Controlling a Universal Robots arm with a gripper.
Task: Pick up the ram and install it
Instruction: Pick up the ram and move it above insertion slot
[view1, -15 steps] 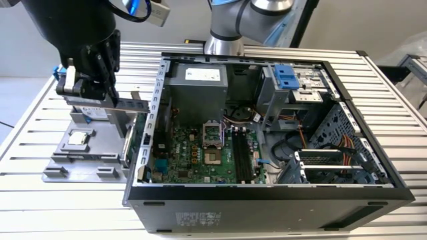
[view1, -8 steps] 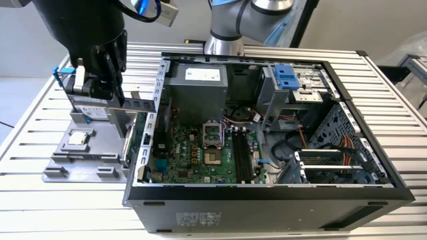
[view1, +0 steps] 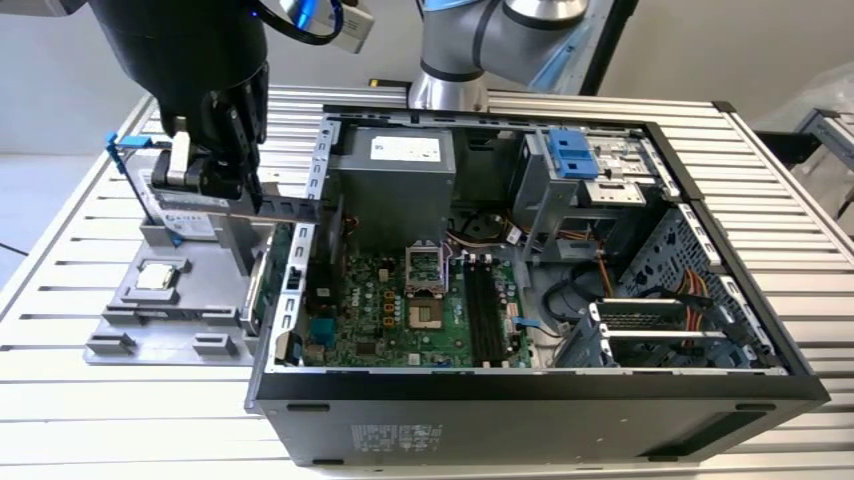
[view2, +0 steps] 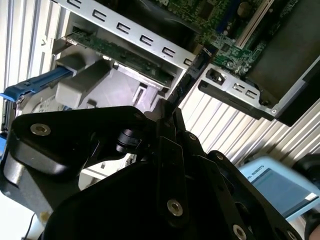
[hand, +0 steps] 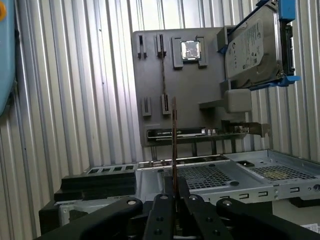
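In the first wrist view I saw the gripper (hand: 174, 196) clamped on the ram (hand: 174, 145), which stood out edge-on from it, in the air. Behind it was the wall of the open case (hand: 225, 175), then the grey tray (hand: 150, 75) with the processor (hand: 190, 50) and the drive (hand: 250, 47), standing on the tabletop (hand: 75, 100).

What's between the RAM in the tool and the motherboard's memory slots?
The long thin dark circuit-board ram stick, clamped in the black tool, hangs at the open computer case's slotted silver side wall; that wall's rim stands between it and the long black memory slots. Nothing visible lies over the slots.
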